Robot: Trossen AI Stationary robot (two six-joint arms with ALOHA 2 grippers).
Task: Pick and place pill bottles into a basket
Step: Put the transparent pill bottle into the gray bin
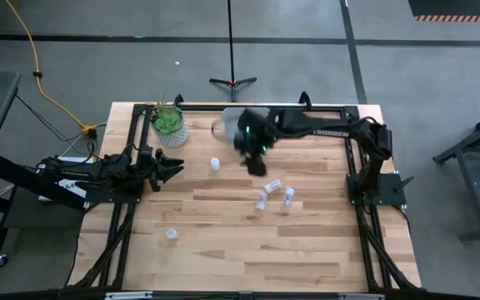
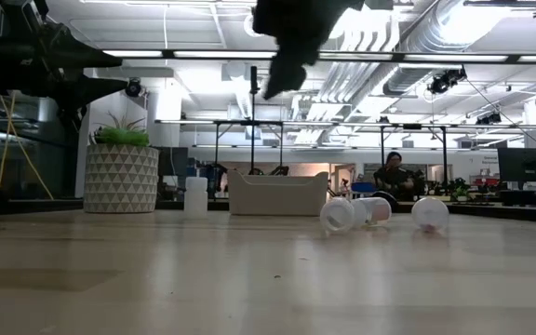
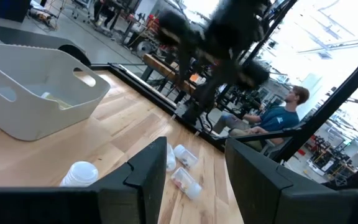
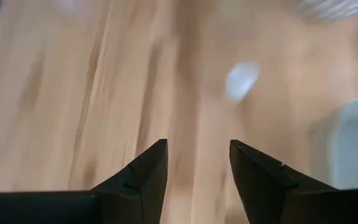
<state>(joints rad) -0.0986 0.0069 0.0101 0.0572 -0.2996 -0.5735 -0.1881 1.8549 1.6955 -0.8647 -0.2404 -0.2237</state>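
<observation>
Right gripper (image 1: pixel 257 163) is hanging released and empty beside the basket (image 2: pixel 277 194) at the far edge. Three pill bottles (image 1: pixel 275 193) are lying mid-table; round sides risk rolling if nudged. Left gripper (image 1: pixel 173 167) is waiting released, far left.

Smooth pale wooden table (image 1: pixel 223 242); matt white plastic basket (image 3: pixel 36 93).

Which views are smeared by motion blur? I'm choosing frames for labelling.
Right wrist view: the wood grain and one pill bottle are streaked, while the open right gripper stays crisp. High view: only the right arm's wrist is smeared, near the basket. Low view: table sharp, the arm overhead soft.
</observation>
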